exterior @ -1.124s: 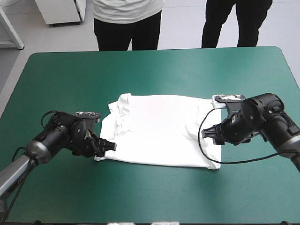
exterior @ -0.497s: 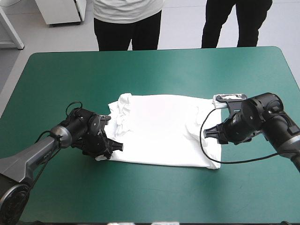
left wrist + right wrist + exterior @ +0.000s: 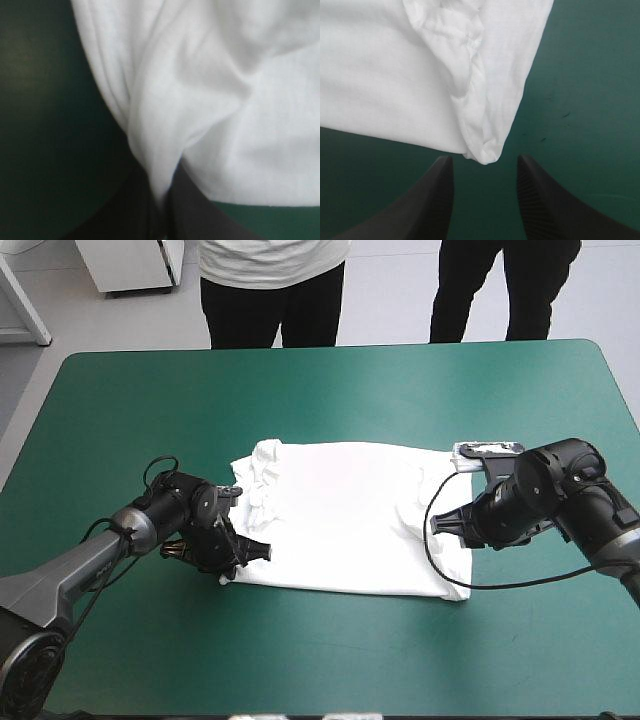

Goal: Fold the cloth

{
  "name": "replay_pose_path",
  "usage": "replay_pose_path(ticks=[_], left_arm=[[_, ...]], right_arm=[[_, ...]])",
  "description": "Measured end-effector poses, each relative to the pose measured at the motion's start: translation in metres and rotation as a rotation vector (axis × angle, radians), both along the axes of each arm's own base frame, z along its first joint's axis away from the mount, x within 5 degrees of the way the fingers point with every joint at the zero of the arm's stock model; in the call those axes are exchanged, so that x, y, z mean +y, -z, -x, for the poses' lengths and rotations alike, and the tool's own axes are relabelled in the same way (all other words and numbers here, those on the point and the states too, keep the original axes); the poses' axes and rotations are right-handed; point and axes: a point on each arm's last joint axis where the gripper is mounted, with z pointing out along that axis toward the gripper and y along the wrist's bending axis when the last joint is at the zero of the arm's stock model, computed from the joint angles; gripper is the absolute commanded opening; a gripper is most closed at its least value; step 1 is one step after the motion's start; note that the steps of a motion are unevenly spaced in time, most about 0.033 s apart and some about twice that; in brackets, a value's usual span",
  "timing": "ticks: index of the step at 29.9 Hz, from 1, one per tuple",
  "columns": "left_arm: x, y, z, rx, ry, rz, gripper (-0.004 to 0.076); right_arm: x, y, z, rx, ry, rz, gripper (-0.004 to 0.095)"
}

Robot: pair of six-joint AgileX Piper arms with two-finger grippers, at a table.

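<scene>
White and short-sleeved, the T-shirt [image 3: 340, 520] lies spread mostly flat on the teal-green table cover [image 3: 300, 390], with bare cover showing on every side of it. The shirt's left end is rumpled into small ridges, while its middle is smooth and its right end carries a narrow doubled-over strip of cloth. At the shirt's near-left corner sits the left gripper [image 3: 255, 552] with its two broad black fin-shaped fingers, low against the cloth where the hem meets the cover. In the left wrist view that gripper [image 3: 162, 212] has its fingers [image 3: 200, 215] drawn all but together, pinching a thin upright fold of the T-shirt [image 3: 225, 100] between them; the fold runs away from the fingertips into soft creases, and the cloth's edge lies on the cover just beside it. At the shirt's right end the right gripper [image 3: 440, 525] of the same black curved build hovers over the doubled strip, its arm reaching in from the side away from the shirt. The right wrist view shows this gripper [image 3: 484, 162] with its fingers [image 3: 435, 195] standing well apart and clamped on nothing — a rounded, folded corner of the T-shirt [image 3: 395, 75] points toward the gap at their tips from well below, touching neither as far as can be seen. Beyond that corner the cloth widens into a smooth white sheet with one puckered seam.
</scene>
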Motion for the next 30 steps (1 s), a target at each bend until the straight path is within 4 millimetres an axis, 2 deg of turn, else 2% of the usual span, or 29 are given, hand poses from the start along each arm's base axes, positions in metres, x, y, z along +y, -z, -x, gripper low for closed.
replay_pose_path(ticks=[4,8,18,30], left_arm=[[0.000,0.000,0.000,0.000,0.000,0.000,-0.0010],[0.000,0.000,0.000,0.002,0.000,-0.001,-0.0010],[0.000,0.000,0.000,0.003,0.001,-0.001,-0.0010],[0.000,0.000,-0.001,0.001,0.026,-0.001,-0.0010]], right_arm=[[-0.001,0.012,0.002,0.019,0.015,0.005,0.0457],[0.002,0.043,0.007,0.055,0.043,0.002,0.0457],[0.019,0.097,0.016,0.067,0.067,0.017,0.0459],[0.021,0.130,0.004,0.106,0.123,0.068,0.0455]])
